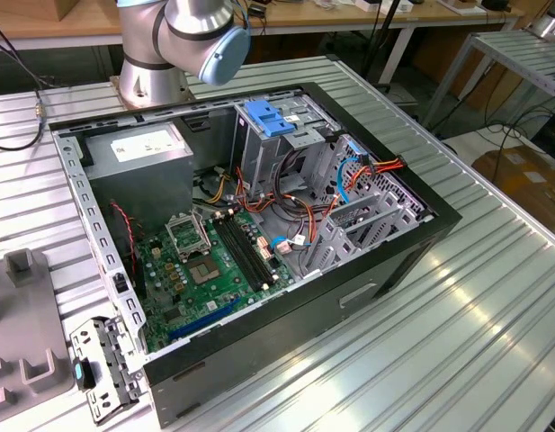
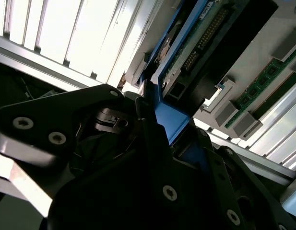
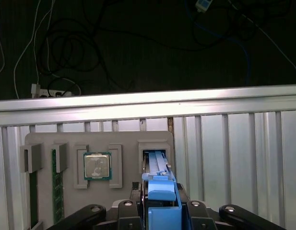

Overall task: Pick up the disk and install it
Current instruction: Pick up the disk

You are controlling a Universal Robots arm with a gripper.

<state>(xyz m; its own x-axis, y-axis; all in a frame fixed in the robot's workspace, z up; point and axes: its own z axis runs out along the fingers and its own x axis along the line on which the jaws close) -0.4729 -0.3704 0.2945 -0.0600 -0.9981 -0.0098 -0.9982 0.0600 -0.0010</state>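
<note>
The disk (image 3: 159,188), a flat drive edged by bright blue rails, stands on edge in a slot of a grey holder tray (image 3: 124,143). My gripper (image 3: 160,205) straddles its near end, with a dark finger pressed against each side of the blue rail. In the second wrist view the disk (image 2: 193,48) shows its connector side, and the gripper (image 2: 172,132) clamps the blue rail. The open computer case (image 1: 367,297) lies on the table, its silver drive cage (image 1: 281,144) topped by a wide blue clip (image 1: 268,117).
The holder tray also carries a processor chip (image 3: 97,166) and memory sticks (image 3: 56,187). In the exterior view the arm's base (image 1: 151,76) stands behind the case. A grey box with a white label (image 1: 142,144) and loose cables (image 1: 295,202) sit inside it.
</note>
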